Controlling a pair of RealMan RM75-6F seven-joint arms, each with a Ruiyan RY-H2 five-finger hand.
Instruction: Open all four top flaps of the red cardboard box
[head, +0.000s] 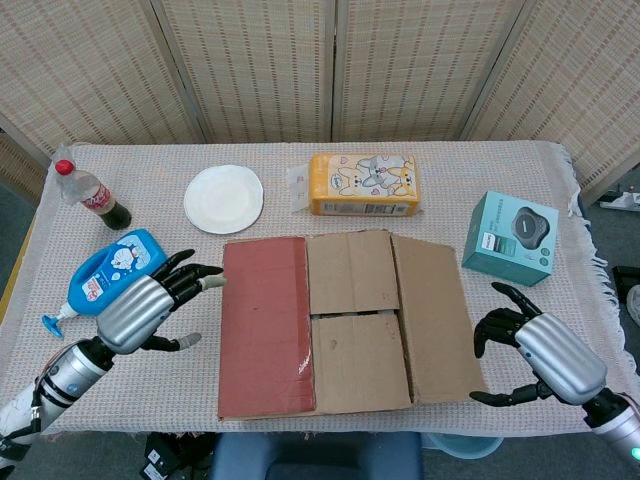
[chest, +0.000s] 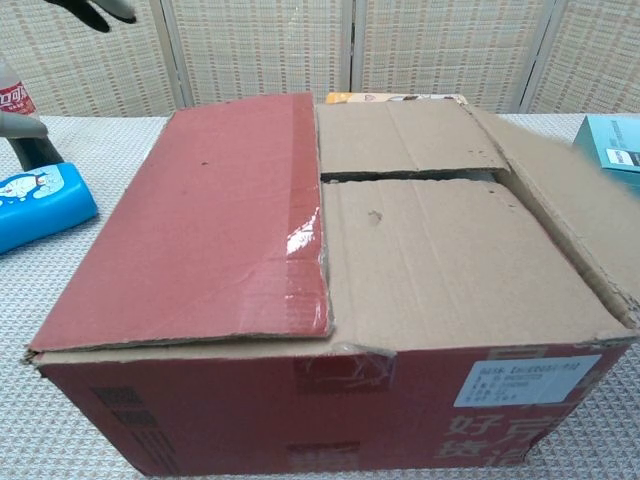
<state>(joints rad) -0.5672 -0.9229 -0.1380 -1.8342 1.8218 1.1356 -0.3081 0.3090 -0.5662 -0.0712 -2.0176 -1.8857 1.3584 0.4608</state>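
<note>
Red cardboard box (head: 340, 325) sitting at the near middle of the cloth-covered table (head: 250, 155), close under the chest camera. Right-side flap (head: 432, 315) folded fully outward, brown inner face up, hanging out past the box's right edge. Left-side flap (head: 265, 325) lying flat and closed, red face up with a shiny strip of tape along its inner edge. Two brown inner flaps (head: 352, 320) flat and closed between them, a thin seam across the middle. Left hand (head: 150, 305) hovering just left of the box, fingers spread and pointing toward the closed red flap, fingertips close to its upper left edge, nothing held; contact with the cardboard impossible to call from here. Right hand (head: 535, 345) off to the right of the opened flap, clear of it, fingers splayed wide and curved, empty. Around the box: blue bottle (head: 115, 270) lying on its side near the left hand, cola bottle (head: 88, 193) at far left, white plate (head: 224, 198), yellow tissue pack (head: 363, 183) behind the box, teal box (head: 510, 238) at right.
</note>
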